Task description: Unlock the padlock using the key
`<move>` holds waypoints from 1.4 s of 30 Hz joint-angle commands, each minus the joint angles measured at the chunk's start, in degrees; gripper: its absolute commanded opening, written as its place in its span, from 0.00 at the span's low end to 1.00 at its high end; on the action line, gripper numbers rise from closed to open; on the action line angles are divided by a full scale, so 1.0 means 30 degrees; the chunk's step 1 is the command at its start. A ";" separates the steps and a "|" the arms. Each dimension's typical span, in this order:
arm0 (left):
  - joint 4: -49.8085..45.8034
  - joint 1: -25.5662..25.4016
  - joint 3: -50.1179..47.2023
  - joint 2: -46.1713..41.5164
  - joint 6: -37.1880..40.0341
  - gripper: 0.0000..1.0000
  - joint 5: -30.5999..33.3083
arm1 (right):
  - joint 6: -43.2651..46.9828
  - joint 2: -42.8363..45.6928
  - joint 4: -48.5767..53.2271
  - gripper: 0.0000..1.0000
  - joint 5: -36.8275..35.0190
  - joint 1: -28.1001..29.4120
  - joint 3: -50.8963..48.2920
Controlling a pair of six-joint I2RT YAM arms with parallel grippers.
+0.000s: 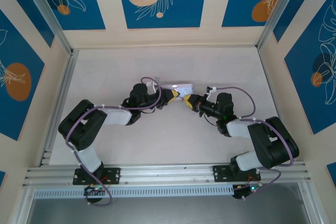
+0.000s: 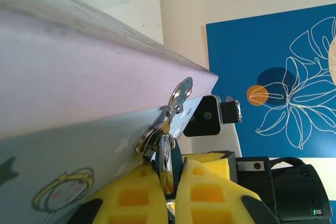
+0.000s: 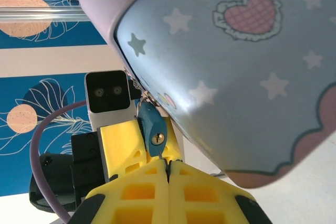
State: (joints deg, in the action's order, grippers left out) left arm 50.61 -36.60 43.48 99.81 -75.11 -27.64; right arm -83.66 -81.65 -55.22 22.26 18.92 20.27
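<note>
At table centre in the overhead view, the tin (image 1: 178, 84) lies at 12 o'clock of the 2 meeting grippers. The left gripper (image 2: 169, 179) is clenched on the padlock (image 3: 154, 129), whose shackle (image 2: 167, 163) is threaded through the tin's hasp (image 2: 178, 95). The right gripper (image 3: 168, 169) has its jaws pressed fully together and sits at 5 o'clock of the padlock's base, just beside it. The keyhole (image 3: 155, 139) faces that gripper and appears empty. The key cannot be made out, and whether it is pinched between the closed jaws cannot be told.

Assessment: 1 step is done, with the padlock steadied and presented. Insertion, turning and release of the shackle remain. The task is judged early, with the lock not yet opened.
</note>
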 commanded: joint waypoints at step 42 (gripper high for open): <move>0.3757 -0.0943 0.0300 0.0183 -0.2041 0.00 0.0906 | 0.0083 -0.3568 -0.4180 0.00 -0.2671 0.1637 0.1385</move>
State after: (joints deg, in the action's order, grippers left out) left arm 53.19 -37.04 43.18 100.64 -80.71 -22.52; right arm -84.01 -90.26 -64.38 15.18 22.35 22.61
